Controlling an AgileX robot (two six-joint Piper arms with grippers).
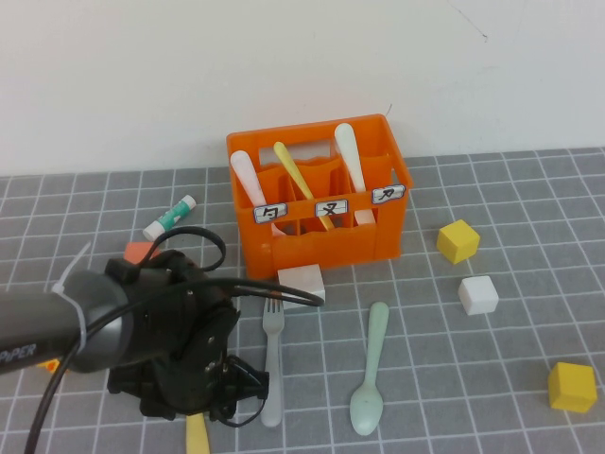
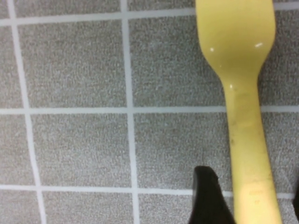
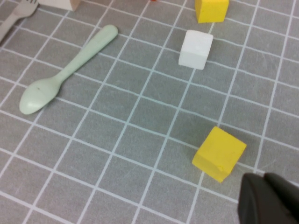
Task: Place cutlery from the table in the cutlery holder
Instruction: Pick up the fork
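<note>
The orange cutlery holder (image 1: 321,248) stands at the back middle of the table (image 1: 492,359). It holds a pink, a white and a yellow piece (image 1: 295,175). A grey fork (image 1: 273,359) and a mint-green spoon (image 1: 371,374) lie in front of it; both also show in the right wrist view, the fork (image 3: 14,16) and the spoon (image 3: 65,70). My left gripper (image 2: 254,205) is low at the front left (image 1: 203,397), open, with one finger on each side of the handle of a yellow fork (image 2: 243,116) lying flat. Its tines are out of view. My right gripper (image 3: 271,200) is shut, empty, above the table beside a yellow cube.
A white block (image 1: 302,282) lies against the holder's front. Two yellow cubes (image 1: 458,240) (image 1: 572,386) and a white cube (image 1: 478,294) sit at the right. A white-and-green tube (image 1: 170,218) and a small orange cube (image 1: 140,252) are at the left.
</note>
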